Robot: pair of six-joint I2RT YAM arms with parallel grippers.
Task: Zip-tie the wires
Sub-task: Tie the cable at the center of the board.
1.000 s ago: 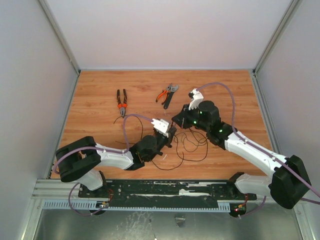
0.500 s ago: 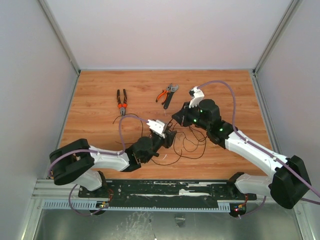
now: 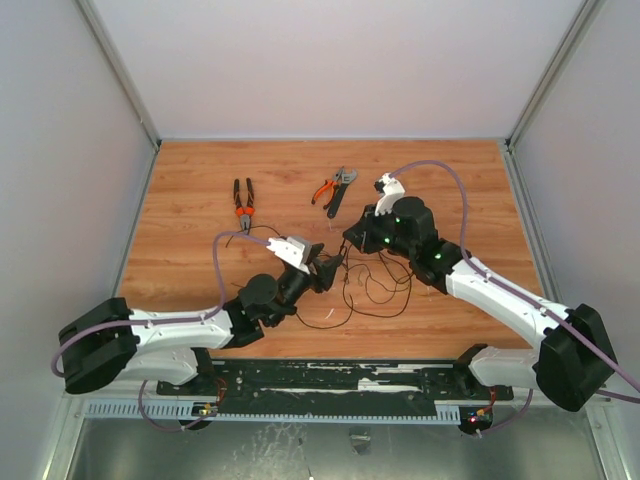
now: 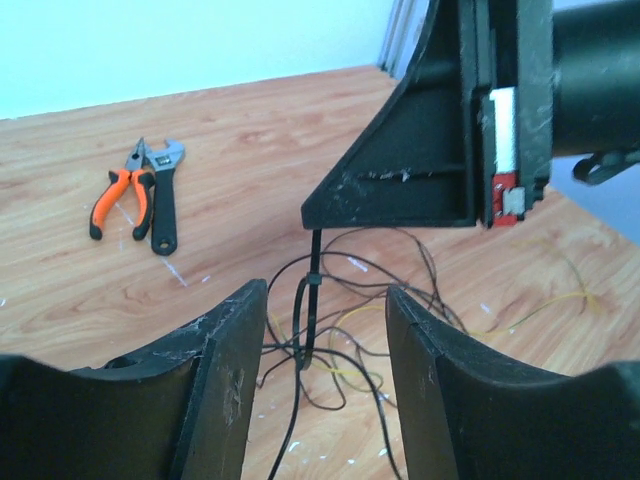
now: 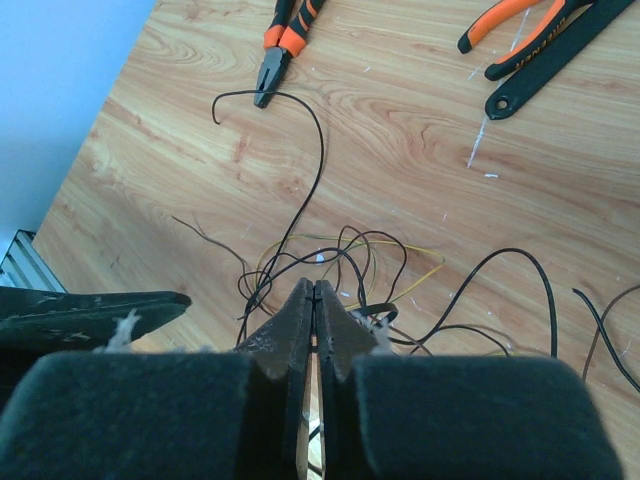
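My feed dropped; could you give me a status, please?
Left gripper open. Right gripper shut on zip tie, running down into wires. Pliers, wrench lie clear.

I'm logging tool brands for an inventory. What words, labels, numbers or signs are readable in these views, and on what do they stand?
None: no word, number or sign is legible in any view.
wrench: handle too small and blurred to show a brand.
orange-handled pliers beside it: no readable marking.
long-nose pliers: no readable marking.
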